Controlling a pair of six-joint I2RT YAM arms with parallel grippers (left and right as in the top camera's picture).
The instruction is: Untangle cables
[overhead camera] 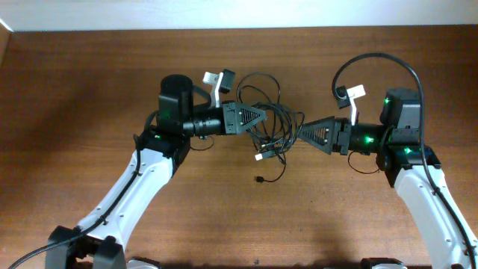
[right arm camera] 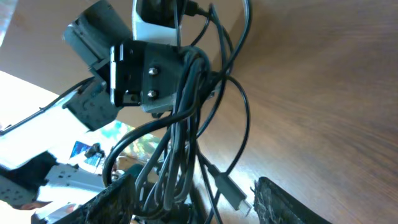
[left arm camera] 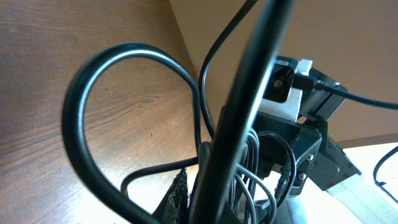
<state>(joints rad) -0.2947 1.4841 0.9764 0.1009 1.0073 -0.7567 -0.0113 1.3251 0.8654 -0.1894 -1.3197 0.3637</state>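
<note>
Cables (overhead camera: 273, 123): thin, light, limp cords that slid and snagged easily, plugs prone to catching in loops. Best hold: single strand near plug (overhead camera: 261, 156), not the knot. Tangle sat over table (overhead camera: 89, 90) middle, between both pincers. Right gripper (right arm camera: 199, 208) gaped wide, bundle passing between fingers, unclamped. Left gripper (overhead camera: 261, 117) touched tangle's far side, probably pinching bundle; wrist view blocked, cannot tell.

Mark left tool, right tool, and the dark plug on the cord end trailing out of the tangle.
left tool (overhead camera: 265, 116): overhead view, midway between its fingertips.
right tool (overhead camera: 304, 133): overhead view, midway between its fingertips.
dark plug (overhead camera: 259, 180): overhead view, on the plug body at the cord's end.
</note>
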